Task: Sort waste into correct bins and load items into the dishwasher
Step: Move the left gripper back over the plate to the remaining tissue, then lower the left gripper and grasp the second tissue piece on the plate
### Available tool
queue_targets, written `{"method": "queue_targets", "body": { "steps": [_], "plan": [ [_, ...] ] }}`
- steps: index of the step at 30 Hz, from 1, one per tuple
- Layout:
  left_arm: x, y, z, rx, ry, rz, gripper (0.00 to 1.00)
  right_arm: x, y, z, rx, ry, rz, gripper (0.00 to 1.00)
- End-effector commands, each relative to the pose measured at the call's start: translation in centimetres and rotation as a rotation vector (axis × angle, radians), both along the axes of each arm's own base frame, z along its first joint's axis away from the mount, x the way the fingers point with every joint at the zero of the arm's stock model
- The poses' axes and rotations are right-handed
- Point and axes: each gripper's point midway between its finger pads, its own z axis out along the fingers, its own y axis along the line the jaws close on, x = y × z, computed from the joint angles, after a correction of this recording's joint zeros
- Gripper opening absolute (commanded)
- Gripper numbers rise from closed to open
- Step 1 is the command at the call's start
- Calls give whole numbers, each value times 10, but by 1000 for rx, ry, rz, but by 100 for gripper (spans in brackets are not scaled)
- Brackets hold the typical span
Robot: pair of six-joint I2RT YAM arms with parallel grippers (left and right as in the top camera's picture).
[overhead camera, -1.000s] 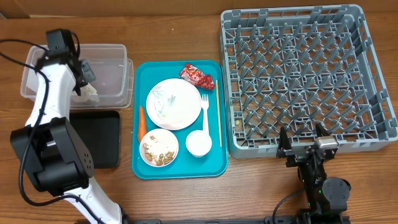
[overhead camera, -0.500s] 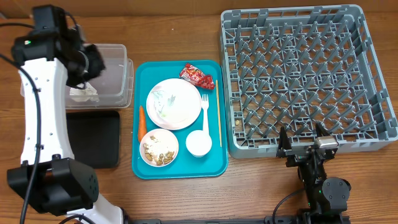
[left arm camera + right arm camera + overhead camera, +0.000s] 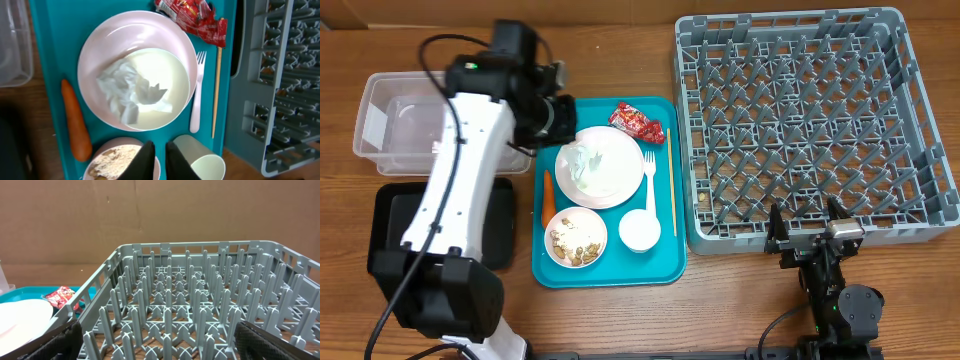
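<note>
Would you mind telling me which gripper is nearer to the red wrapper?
The left gripper: it hangs over the teal tray, beside the red wrapper. The right gripper sits at the rack's near edge, well away.

White left arm (image 3: 455,180) with black joints and cables; right arm (image 3: 830,290) apparently all black.

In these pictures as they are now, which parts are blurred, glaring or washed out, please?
Left wrist view: the bowl on the plate is washed out, and the left gripper's fingertips look soft so near the lens. Right wrist view: the rack is sharp, but the right gripper's dark fingers are blurred. Overhead view: even light, soft shadows.
</note>
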Motion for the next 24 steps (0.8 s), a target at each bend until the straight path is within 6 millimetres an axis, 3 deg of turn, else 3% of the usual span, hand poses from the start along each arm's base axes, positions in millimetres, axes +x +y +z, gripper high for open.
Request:
{"method": "queue_targets", "body": {
  "steps": [1,2,9,17,24],
  "plan": [
    [-4,1,-18,108,21,39,20,0,0,-2,-1,-5,-2,100],
    [-5,-1,-22,129,21,37,25,0,0,-2,-1,-5,-2,100],
    [-15,-23,-50,149,33,-20,100,0,0,-2,-1,-5,-2,100],
    [-16,-24,-71,160,29,-26,100,0,0,-2,-1,-5,-2,100],
    [-11,-22,-72,180,8,-21,100,0,0,-2,-1,-5,-2,100]
  ]
}}
